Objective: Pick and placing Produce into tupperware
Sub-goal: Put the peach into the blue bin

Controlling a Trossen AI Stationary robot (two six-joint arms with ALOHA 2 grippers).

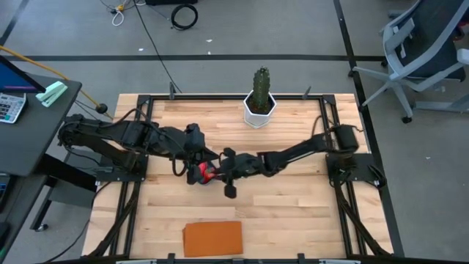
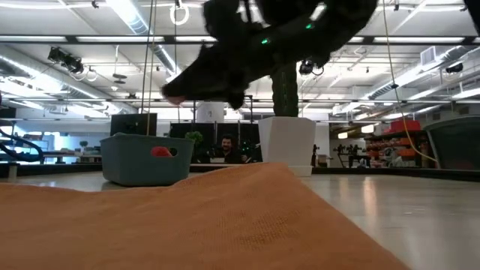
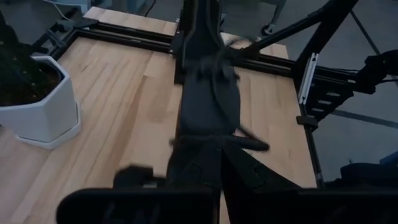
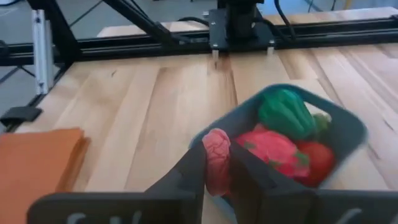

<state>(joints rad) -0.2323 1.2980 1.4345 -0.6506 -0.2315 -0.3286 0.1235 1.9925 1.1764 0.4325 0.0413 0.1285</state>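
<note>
My left gripper (image 1: 196,150) waits just beside the tupperware (image 4: 348,134), on its left; its fingers are shut. The tupperware already holds green and red produce (image 4: 283,140). My right gripper (image 4: 217,171) pinches a pink piece (image 4: 216,158) at the tupperware's rim, to drop it inside.

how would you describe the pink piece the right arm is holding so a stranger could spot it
Start at the teal tupperware near the middle of the wooden table, then look at its rim. The pink produce piece is pinched in the right tool at that rim. Unlike the green pepper and red pieces lying inside, it is pale pink, wrinkled and held up between dark fingers.
</note>
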